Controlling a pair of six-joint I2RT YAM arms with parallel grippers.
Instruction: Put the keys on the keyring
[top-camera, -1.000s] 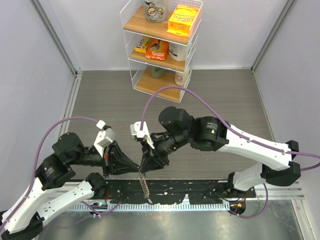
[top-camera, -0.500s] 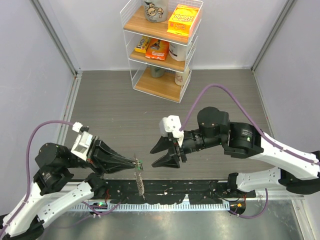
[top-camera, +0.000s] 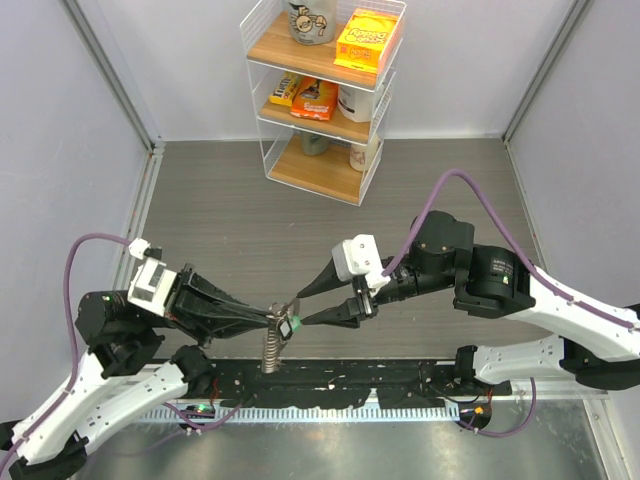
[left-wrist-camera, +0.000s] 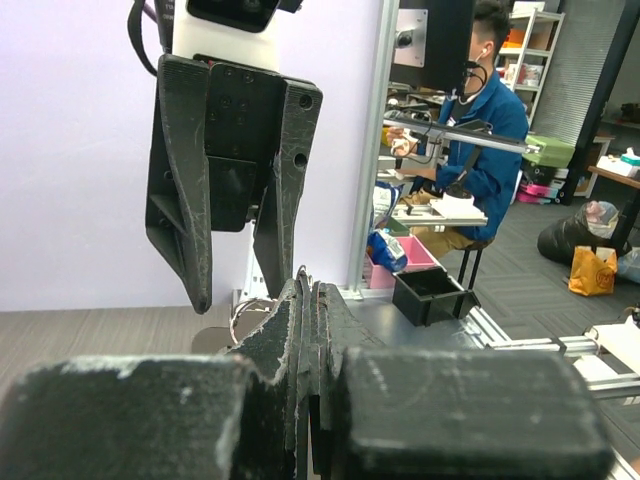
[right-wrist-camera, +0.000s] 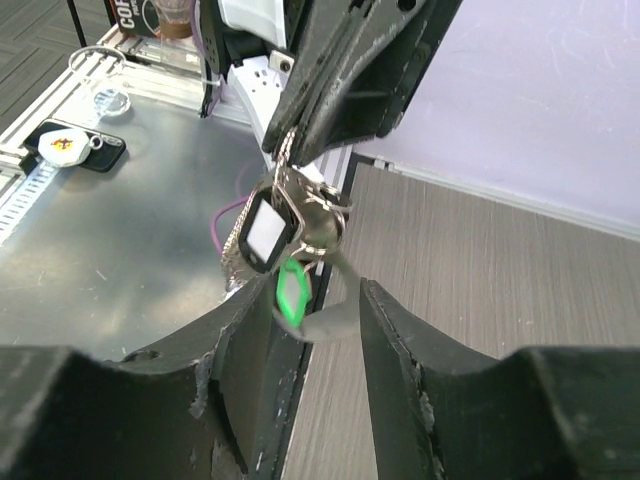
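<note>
a: start at the left. what's the left hand doing?
b: the left hand (top-camera: 272, 318) has its scuffed black fingers (left-wrist-camera: 285, 340) pressed together, pinching the top of the keyring (top-camera: 283, 326) in the air near the front edge of the counter (top-camera: 220, 200).
a: and the keyring itself?
b: a grey-brown metal chain (top-camera: 270, 350) of small bumpy links dangles from it, with a bright green piece (right-wrist-camera: 292, 295) at the pinched end. a key (right-wrist-camera: 265, 232) with a dark squarish head and a pale face hangs in the same bunch, among thin silvery rings. i can't tell whether it's threaded on, and i can't pick out a second key.
a: the right hand?
b: the right hand (top-camera: 301, 306) is spread, one tapered black finger on either side of the bunch, close to it but gripping nothing.
a: any writing?
b: behind, a white wire rack (top-camera: 300, 168) with wooden boards holds a yellow box (top-camera: 365, 40) and orange packs (top-camera: 315, 98), but their print is too small to read. in the right wrist view, "cof" shows on a dark sign (right-wrist-camera: 130, 15) at the top edge.
a: surfaces?
b: the counter is grey wood-grain, and purple cables (top-camera: 456, 173) loop off both arms.
</note>
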